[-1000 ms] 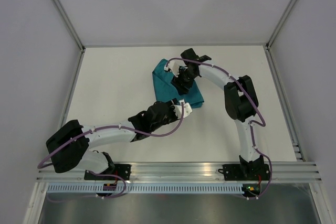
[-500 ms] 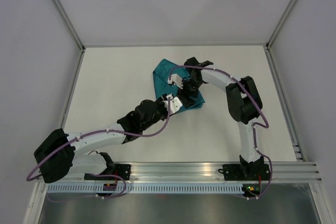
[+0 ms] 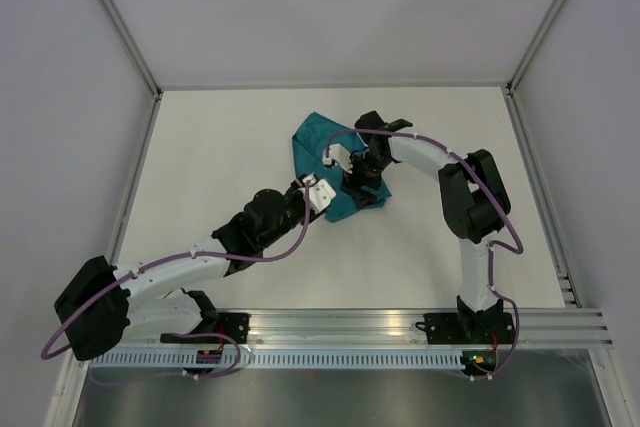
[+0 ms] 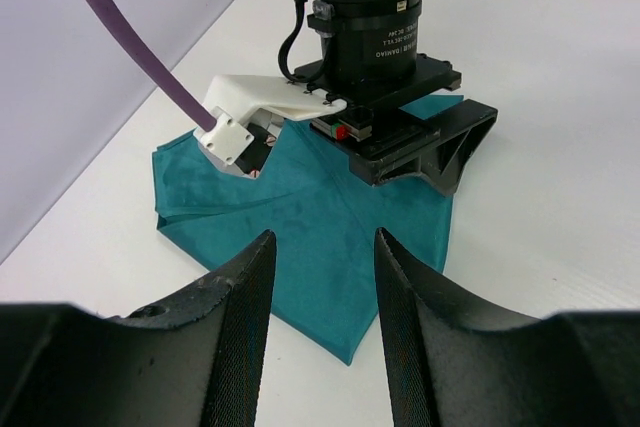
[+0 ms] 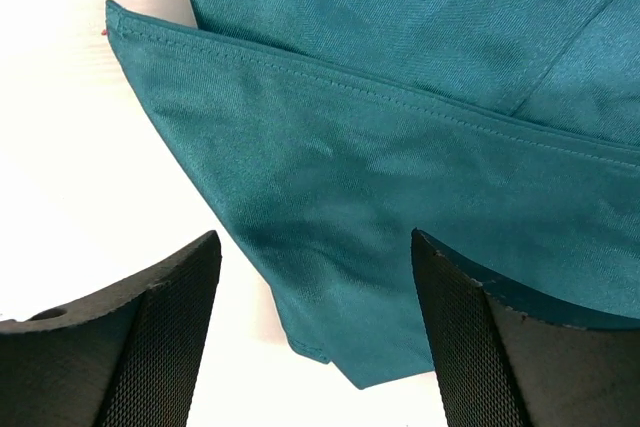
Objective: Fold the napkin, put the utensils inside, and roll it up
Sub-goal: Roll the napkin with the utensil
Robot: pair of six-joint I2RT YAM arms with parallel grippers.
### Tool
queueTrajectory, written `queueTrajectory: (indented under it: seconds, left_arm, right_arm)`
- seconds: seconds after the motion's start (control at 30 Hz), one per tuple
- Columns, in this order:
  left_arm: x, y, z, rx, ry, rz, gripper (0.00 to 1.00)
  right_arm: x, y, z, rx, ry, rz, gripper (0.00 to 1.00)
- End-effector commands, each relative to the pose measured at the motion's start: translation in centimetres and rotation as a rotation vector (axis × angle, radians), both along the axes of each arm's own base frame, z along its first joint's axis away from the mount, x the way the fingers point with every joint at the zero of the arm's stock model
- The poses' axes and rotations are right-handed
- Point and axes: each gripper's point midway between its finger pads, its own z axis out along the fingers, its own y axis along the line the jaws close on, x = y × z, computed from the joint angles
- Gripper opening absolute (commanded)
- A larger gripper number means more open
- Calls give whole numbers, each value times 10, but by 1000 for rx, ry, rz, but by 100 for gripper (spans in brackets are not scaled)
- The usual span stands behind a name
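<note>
The napkin (image 5: 400, 147) is shown as soft teal cloth of fine weave, faintly sheened, its hem finished with a stitched seam. Beneath the napkin, the table (image 3: 220, 167) is seen in matt white. Just above it, the fingers (image 5: 160, 347) of the right gripper (image 5: 315, 247) are faced in black cross-hatching, rough and dull. Over the napkin a motor housing (image 4: 365, 7) is finished in satin black, beside a white plastic bracket (image 4: 265, 97) and a glossy purple cable (image 4: 120, 42).

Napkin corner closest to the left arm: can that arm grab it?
Probably yes. The left gripper is open, and the near corner of the napkin lies just ahead of it. The right gripper hangs over the cloth farther back, off that corner.
</note>
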Motion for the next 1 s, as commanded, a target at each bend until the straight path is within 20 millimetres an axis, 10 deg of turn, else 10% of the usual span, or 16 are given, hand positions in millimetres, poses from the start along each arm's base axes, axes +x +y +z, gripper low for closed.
queueTrajectory:
  seconds: [0.0, 0.8, 0.97]
  left_arm:
    - [-3, -2, 13, -85, 4, -11, 50]
    - [12, -50, -101, -186, 746, 142, 47]
    - [24, -35, -126, -202, 896, 315, 47]
  right_arm:
    - [11, 11, 25, 63, -79, 26, 82]
    - [64, -26, 89, 148, -147, -430, 74]
    - [69, -45, 95, 175, -124, -495, 73]
